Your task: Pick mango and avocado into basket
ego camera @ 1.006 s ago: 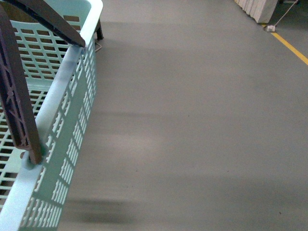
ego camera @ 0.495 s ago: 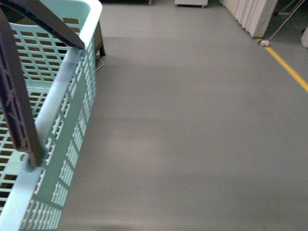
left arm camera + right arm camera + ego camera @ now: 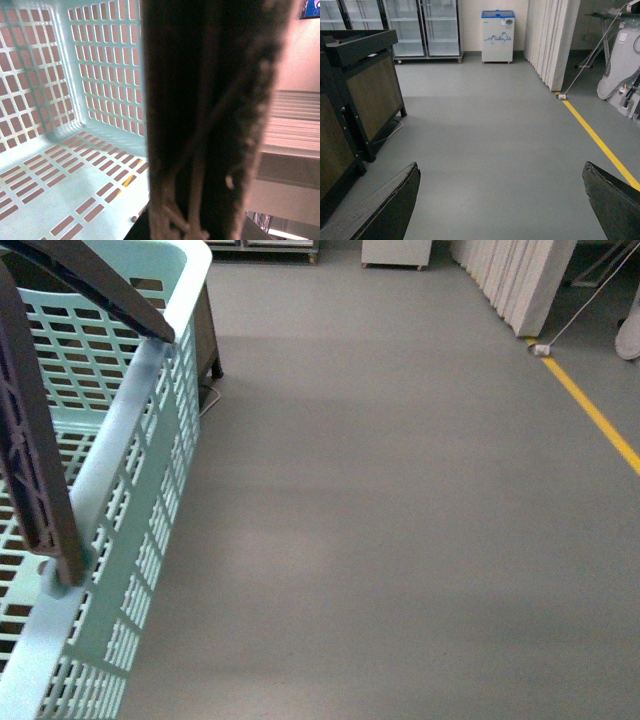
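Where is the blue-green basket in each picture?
Front view: the basket fills the left edge, and its brown handle crosses it.
Left wrist view: its slotted inner walls and floor fill much of the picture, partly hidden by a dark blurred bar.
Right wrist view: not in it.
Shared landmark: the yellow floor line at the right of the front view also shows in the right wrist view.

Flat even light, basket (image 3: 128, 435) sharp, handle (image 3: 200, 100) blurred
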Robot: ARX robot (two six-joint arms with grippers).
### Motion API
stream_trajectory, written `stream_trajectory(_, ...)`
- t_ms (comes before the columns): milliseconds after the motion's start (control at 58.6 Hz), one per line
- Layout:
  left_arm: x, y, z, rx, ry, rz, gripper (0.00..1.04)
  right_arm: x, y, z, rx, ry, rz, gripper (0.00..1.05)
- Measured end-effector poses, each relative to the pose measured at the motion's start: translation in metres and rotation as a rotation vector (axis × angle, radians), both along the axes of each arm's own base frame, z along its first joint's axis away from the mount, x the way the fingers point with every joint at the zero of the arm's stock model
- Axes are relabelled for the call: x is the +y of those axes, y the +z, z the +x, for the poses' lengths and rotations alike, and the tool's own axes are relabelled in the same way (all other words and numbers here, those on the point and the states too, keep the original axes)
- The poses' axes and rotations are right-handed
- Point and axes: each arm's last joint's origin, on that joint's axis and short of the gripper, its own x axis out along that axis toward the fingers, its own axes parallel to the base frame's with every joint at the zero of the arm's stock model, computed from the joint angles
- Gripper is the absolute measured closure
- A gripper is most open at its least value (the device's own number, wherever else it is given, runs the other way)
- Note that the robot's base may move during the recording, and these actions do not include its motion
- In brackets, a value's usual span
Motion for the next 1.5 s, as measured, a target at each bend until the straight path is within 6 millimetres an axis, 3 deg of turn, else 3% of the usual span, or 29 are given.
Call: stream_trajectory(1501,0.0,0.0003,-0.0001,-0.001,0.0,0.0,0.99,0.0,0.0,0.0,0.0,0.0,0.0,0.08)
